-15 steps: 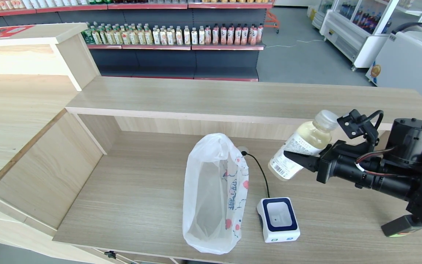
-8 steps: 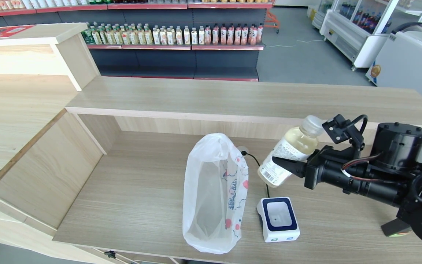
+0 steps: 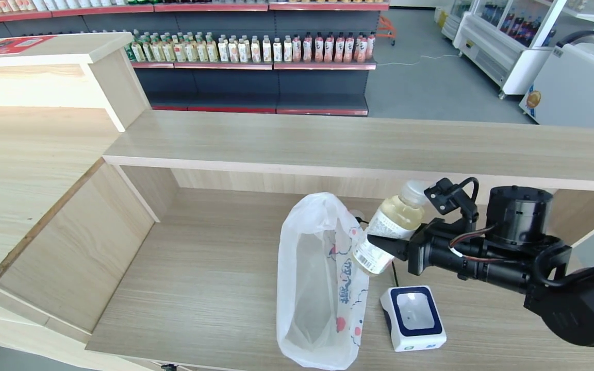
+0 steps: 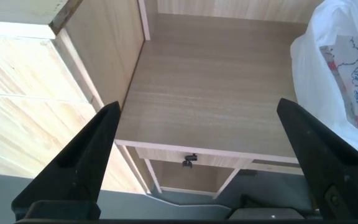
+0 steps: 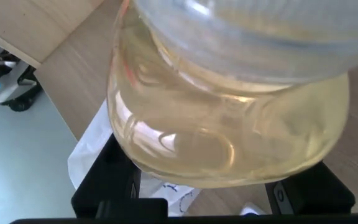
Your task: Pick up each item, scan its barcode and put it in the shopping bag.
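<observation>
A bottle (image 3: 387, 228) of pale yellow drink with a white label and barcode hangs tilted in the air, my right gripper (image 3: 385, 242) shut on it. Its lower end is beside the upper right edge of the white shopping bag (image 3: 323, 288), which stands open on the counter. The white and blue barcode scanner (image 3: 413, 318) lies on the counter just right of the bag, below the bottle. In the right wrist view the bottle (image 5: 229, 118) is seen close up, with the bag (image 5: 104, 155) behind it. My left gripper (image 4: 204, 155) is open, in front of the counter's near edge left of the bag (image 4: 340, 68).
A raised wooden ledge (image 3: 359, 144) runs behind the counter recess, with a side wall (image 3: 70, 242) at the left. The scanner's black cable (image 3: 394, 268) runs back behind the bottle. Store shelves with bottles (image 3: 256, 49) stand far behind.
My right arm has carried the bottle leftward and lower, from right of the scanner to the bag's upper right edge. The head camera has shifted a little.
</observation>
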Motion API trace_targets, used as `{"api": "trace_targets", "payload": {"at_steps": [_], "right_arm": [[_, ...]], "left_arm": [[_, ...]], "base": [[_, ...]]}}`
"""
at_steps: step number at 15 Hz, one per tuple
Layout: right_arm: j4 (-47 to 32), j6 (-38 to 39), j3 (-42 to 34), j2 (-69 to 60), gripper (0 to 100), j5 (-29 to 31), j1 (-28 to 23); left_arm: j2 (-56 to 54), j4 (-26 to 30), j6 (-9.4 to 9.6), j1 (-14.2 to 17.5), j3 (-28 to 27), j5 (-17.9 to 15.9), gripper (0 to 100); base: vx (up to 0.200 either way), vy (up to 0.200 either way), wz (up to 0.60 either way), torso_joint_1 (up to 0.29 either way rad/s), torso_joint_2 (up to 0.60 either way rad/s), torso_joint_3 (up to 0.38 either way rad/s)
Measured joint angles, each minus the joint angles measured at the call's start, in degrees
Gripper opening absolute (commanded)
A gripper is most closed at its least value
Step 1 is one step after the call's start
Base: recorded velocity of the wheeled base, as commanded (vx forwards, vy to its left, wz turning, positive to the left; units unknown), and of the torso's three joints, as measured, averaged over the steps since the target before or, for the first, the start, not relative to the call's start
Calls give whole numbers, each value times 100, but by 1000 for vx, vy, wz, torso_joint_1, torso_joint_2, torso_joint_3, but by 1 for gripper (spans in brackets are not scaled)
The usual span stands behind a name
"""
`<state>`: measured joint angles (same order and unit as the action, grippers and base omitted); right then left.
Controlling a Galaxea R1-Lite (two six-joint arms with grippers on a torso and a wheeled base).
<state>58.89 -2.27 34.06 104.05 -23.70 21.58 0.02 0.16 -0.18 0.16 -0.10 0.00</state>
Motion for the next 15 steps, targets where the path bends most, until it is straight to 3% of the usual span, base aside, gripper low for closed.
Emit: {"api": "trace_targets", "payload": {"at_steps": [9,15], "right_arm": [[1646,-161,-22,1417,0,488,664],[2488,-1424,113,2647,0,684,656]], "left_arm": [[0,2,2,-5,0,0,100],[0,2,2,0,0,0,100]], "base": [[0,0,0,0,0,0],[0,0,0,0,0,0]]}}
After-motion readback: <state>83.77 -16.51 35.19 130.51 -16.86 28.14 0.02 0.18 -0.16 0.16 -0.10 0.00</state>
